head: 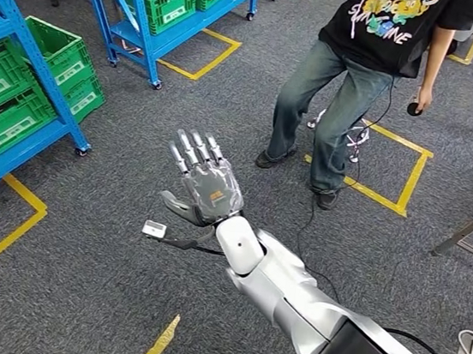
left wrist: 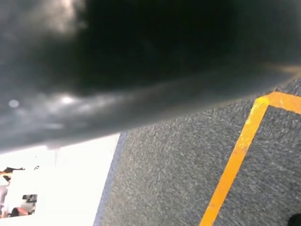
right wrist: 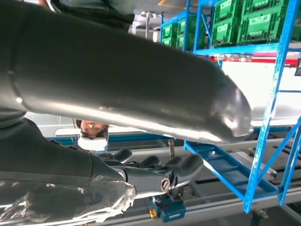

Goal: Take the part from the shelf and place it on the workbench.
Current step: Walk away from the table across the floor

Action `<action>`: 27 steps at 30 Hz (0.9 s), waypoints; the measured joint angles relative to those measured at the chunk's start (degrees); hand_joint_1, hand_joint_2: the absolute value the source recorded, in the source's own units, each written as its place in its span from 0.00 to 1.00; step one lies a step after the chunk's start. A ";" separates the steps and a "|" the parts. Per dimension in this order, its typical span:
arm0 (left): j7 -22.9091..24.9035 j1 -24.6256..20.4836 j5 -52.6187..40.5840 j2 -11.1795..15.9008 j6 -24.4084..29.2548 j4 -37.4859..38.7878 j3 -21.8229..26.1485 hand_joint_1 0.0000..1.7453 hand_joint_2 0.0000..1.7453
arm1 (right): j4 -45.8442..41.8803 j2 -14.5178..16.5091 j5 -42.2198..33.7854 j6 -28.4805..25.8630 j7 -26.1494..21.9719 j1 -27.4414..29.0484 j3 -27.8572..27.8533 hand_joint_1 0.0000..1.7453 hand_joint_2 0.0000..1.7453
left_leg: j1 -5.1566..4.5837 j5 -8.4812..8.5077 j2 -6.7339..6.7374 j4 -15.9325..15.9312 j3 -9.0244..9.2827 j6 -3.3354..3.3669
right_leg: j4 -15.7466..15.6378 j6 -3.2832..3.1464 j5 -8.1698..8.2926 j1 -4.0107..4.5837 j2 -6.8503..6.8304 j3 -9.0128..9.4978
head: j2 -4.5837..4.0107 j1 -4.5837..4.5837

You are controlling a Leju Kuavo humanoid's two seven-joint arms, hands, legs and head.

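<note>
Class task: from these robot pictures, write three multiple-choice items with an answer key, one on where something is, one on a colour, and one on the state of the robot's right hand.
1. Where are the green crates?
A. on blue shelving at the left
B. stacked on a workbench
C. in the person's arms

2. What colour are the floor markings?
A. white
B. yellow
C. red

3. What state is the right hand in?
A. holding a crate
B. closed in a fist
C. empty, fingers spread

Key:
1 A, the crates sit on the blue shelving in the head view.
2 B, yellow lines cross the grey carpet near the person.
3 C, the fingers are extended apart above the floor and nothing lies in them.
</note>
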 joint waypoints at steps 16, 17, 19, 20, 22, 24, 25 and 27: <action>0.97 -0.24 -0.15 0.09 1.10 0.00 -0.02 0.00 0.00 | -0.89 2.76 0.21 -0.05 1.08 0.44 1.34 0.00 0.00 | -0.33 0.04 6.37 0.20 -0.25 -0.19 | -0.36 -0.37 -1.39 0.59 -7.14 1.63 | 0.00 -0.54; 0.92 -0.13 -0.14 0.06 1.15 0.00 -0.02 0.00 0.00 | -0.89 3.05 0.22 -0.05 1.04 0.46 1.43 0.00 0.00 | -0.21 0.12 5.97 0.01 -0.19 0.05 | -0.17 -0.07 -1.71 0.55 -6.97 1.52 | 0.00 -0.51; 0.74 -0.07 -0.11 -0.01 1.31 0.00 -0.01 0.00 0.00 | -0.87 3.61 0.22 -0.04 0.90 0.33 1.56 0.00 0.00 | 0.08 0.29 5.25 -0.35 0.00 0.61 | 2.92 0.44 -3.75 0.39 -5.33 0.06 | 0.00 -0.39; 0.64 -0.12 -0.07 -0.06 1.42 0.00 -0.01 0.00 0.00 | -0.84 3.73 0.22 -0.04 0.78 0.34 1.62 0.00 0.00 | 0.15 0.29 4.83 -0.38 0.03 0.80 | 6.30 0.59 -5.46 0.28 -4.26 -1.60 | 0.00 -0.33; 0.51 -0.23 0.02 -0.14 1.60 0.00 -0.01 0.00 0.00 | -0.73 3.82 0.22 -0.05 0.58 0.61 1.74 0.00 0.00 | 0.16 0.24 3.77 -0.35 0.03 1.01 | 14.34 0.73 -8.49 0.20 -3.23 -5.65 | 0.00 -0.24; 0.48 -0.18 0.05 -0.18 1.67 0.00 -0.01 0.00 0.00 | -0.64 3.86 0.22 -0.05 0.49 0.88 1.85 0.00 0.00 | 0.15 0.20 2.58 -0.30 0.15 1.04 | 16.35 0.73 -7.71 0.19 -2.98 -7.20 | 0.00 -0.21; 0.48 -0.15 0.06 -0.21 1.68 0.00 -0.01 0.00 0.00 | -0.63 3.92 0.22 -0.05 0.48 0.88 1.90 0.00 0.00 | 0.16 0.18 1.96 -0.27 0.26 1.00 | 13.69 0.64 -5.62 0.17 -2.83 -6.20 | 0.00 -0.21; 0.46 -0.17 0.09 -0.31 1.73 0.00 -0.01 0.00 0.00 | -0.63 4.08 0.22 -0.04 0.47 0.72 1.99 0.00 0.00 | 0.09 0.05 0.81 -0.12 0.37 0.74 | 5.50 0.32 -1.31 0.00 -1.37 -2.60 | 0.00 -0.22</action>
